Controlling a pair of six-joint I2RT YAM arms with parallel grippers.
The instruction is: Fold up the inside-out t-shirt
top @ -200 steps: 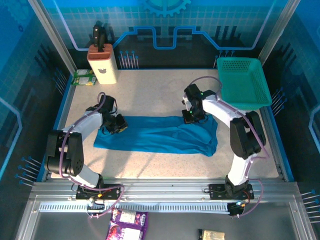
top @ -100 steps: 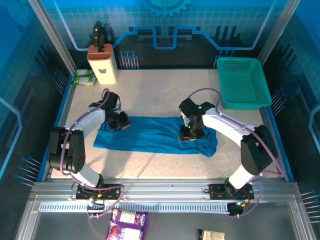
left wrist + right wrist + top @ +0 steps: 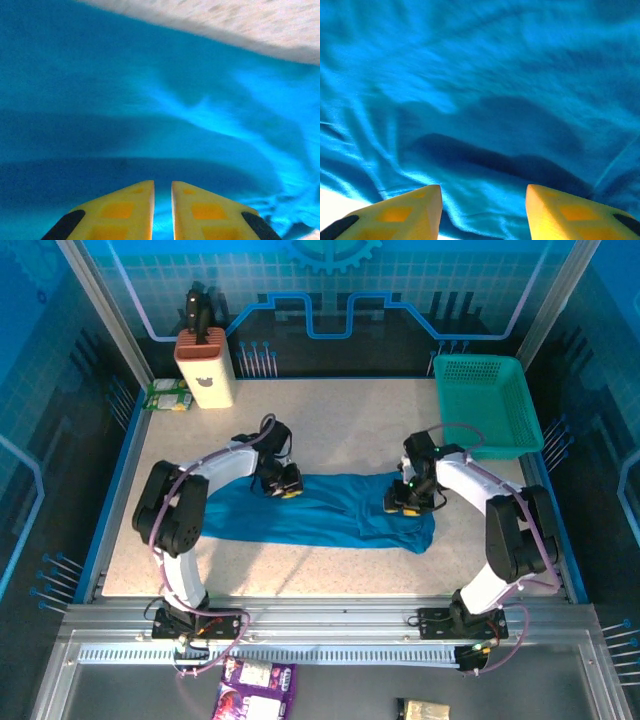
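The left tool (image 3: 285,484) is clenched, its yellow fingers (image 3: 125,205) almost touching with only a slit between them; whether any cloth is pinched there cannot be told. It sits low over the far edge of the t-shirt (image 3: 320,518), left of the middle, and in its wrist view blue cloth (image 3: 150,100) spreads in soft folds ahead of the tips, with a strip of speckled tabletop (image 3: 250,20) beyond. The right tool (image 3: 405,502) is released, its fingers (image 3: 410,212) standing well apart above rumpled cloth (image 3: 495,75) at the shirt's right end, a sliver of tabletop (image 3: 330,200) showing beside its left finger. The t-shirt lies on the tabletop (image 3: 330,430) as one long band, its long axis running left to right between the two arms; the left end is flat, the right end is thicker and bunched. Which end carries the neck cannot be told. A green basket (image 3: 485,405) stands at the far right corner, only a small gap from the shirt, and a beige block (image 3: 205,370) with a green packet (image 3: 168,395) beside it stands at the far left.
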